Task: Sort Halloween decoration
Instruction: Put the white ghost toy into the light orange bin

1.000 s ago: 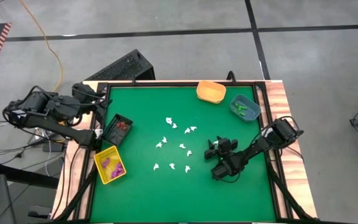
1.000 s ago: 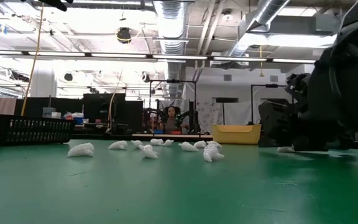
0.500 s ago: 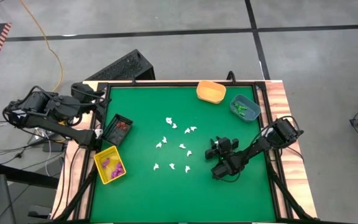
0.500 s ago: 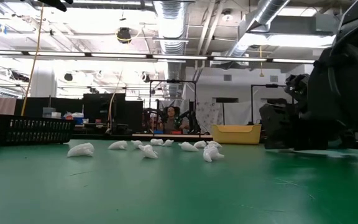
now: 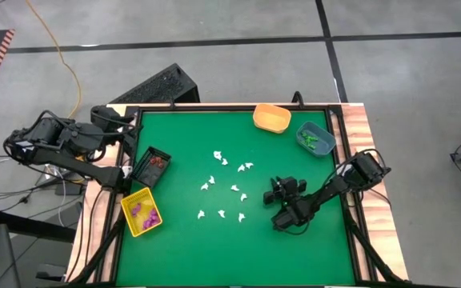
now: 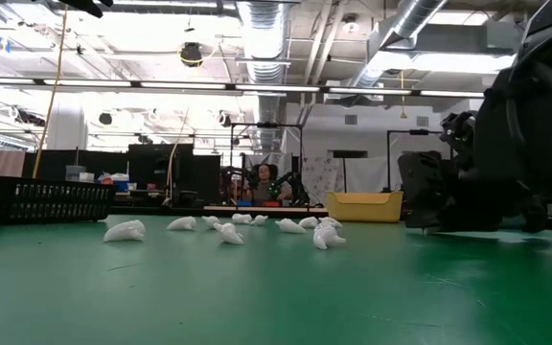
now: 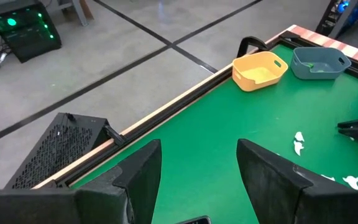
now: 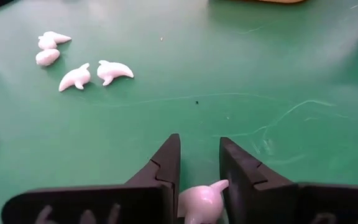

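Green table (image 5: 182,240): right claw (image 8: 199,171) clamps white trinket (image 8: 201,202); left claw (image 7: 199,171) apart.

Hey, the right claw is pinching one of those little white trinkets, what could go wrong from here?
1. The right claw holds the white trinket only between its fingertips, so it may slip out when lifted.
2. Other white trinkets lie loose nearby on the green table; a low sweep might scatter them.

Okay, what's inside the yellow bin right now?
The yellow bin holds a few purple trinkets on its floor. Anything tucked against its walls can't be made out from above.
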`<action>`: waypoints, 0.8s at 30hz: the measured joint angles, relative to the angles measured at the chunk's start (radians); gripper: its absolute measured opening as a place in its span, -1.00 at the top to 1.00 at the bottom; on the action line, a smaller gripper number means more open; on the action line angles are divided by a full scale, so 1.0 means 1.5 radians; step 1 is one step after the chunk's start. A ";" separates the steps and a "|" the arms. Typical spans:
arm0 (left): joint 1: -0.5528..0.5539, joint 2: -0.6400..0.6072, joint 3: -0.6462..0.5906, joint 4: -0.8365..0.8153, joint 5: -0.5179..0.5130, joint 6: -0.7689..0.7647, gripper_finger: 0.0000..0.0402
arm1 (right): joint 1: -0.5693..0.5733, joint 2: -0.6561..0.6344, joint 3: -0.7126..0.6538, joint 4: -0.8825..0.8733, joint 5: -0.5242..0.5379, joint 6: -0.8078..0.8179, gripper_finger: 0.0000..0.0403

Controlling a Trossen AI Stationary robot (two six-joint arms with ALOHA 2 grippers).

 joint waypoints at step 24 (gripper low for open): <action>0.000 0.000 0.000 -0.014 -0.019 0.005 0.01 | -0.073 -0.115 0.143 -0.238 0.037 -0.075 0.58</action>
